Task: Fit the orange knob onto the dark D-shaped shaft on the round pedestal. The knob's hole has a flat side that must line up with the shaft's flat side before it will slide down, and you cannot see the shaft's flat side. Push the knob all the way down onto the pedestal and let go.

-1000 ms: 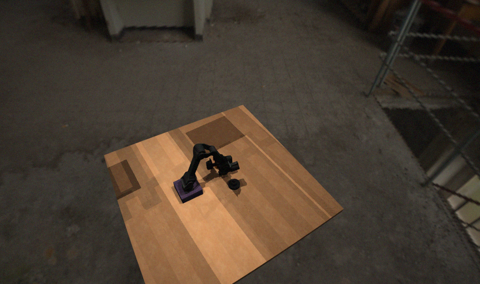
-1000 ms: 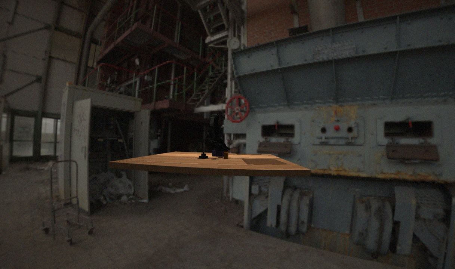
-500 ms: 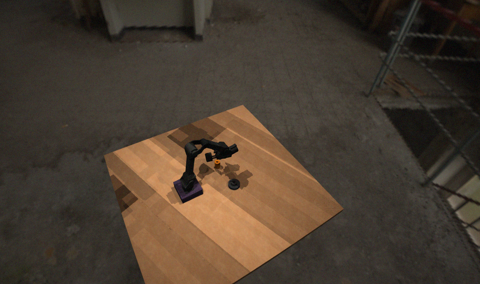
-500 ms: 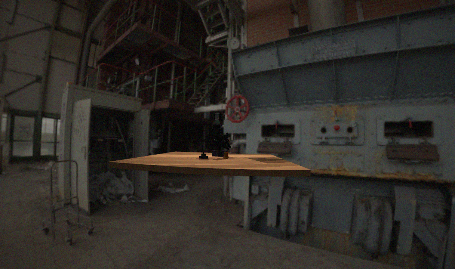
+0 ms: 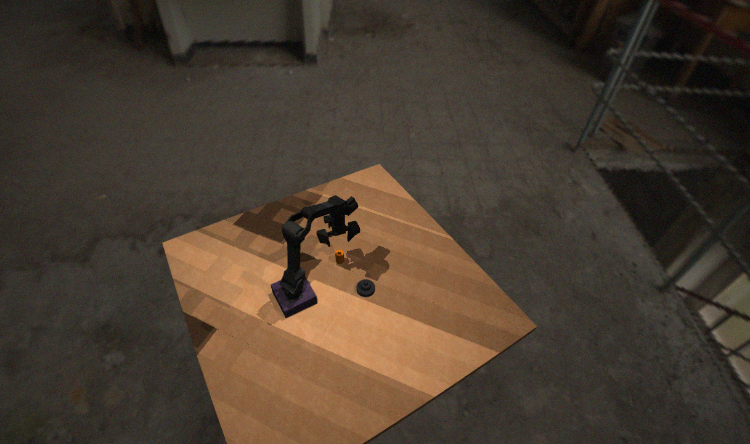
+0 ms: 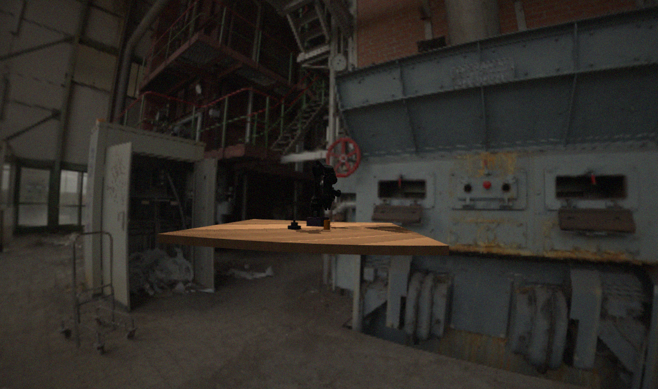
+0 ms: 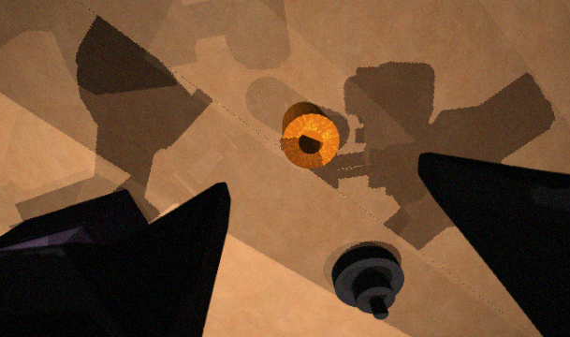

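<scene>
The orange knob (image 5: 339, 257) (image 6: 326, 225) (image 7: 311, 160) stands upright on the table, its D-shaped hole facing up. In the wrist view the hole's flat edge is at its upper right. The round dark pedestal (image 5: 359, 291) (image 6: 293, 227) (image 7: 342, 286) stands apart from the knob, below it and to the right in the wrist view. Its dark shaft (image 7: 379, 309) is bare; the flat side cannot be made out. My gripper (image 5: 338, 243) (image 7: 323, 177) is open and empty, pointing down above the knob, with the fingers well clear of it.
The wooden table top (image 5: 322, 375) (image 6: 253, 239) carries the arm's purple base (image 5: 294, 301), to the left of the pedestal in the top view. Shadows of the arm and gripper fall on the table around the knob.
</scene>
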`<move>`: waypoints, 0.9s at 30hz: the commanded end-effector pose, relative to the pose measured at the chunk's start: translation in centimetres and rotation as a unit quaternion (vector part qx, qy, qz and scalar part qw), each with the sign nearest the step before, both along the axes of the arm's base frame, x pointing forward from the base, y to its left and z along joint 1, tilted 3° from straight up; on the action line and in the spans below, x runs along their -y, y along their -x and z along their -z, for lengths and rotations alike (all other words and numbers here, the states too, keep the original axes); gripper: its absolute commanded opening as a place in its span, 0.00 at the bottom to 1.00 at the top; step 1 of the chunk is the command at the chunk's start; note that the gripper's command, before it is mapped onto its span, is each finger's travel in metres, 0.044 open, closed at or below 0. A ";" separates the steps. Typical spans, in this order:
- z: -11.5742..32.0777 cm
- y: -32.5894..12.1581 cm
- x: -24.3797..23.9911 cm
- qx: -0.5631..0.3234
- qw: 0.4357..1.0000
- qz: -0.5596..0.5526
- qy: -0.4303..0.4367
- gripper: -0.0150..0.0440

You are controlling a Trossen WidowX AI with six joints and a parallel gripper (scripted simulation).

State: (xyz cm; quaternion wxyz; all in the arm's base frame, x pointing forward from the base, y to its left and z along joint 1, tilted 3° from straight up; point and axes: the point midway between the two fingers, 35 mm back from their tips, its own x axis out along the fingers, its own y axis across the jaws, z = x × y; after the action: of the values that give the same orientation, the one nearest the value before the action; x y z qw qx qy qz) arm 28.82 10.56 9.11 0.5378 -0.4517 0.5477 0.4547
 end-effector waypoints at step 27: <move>-0.1 0.0 0.2 0.013 0.793 0.609 0.015 1.00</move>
State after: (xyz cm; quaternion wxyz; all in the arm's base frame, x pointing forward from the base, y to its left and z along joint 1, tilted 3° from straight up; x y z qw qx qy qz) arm 28.83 10.42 9.25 0.7005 -0.0690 0.7083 0.0537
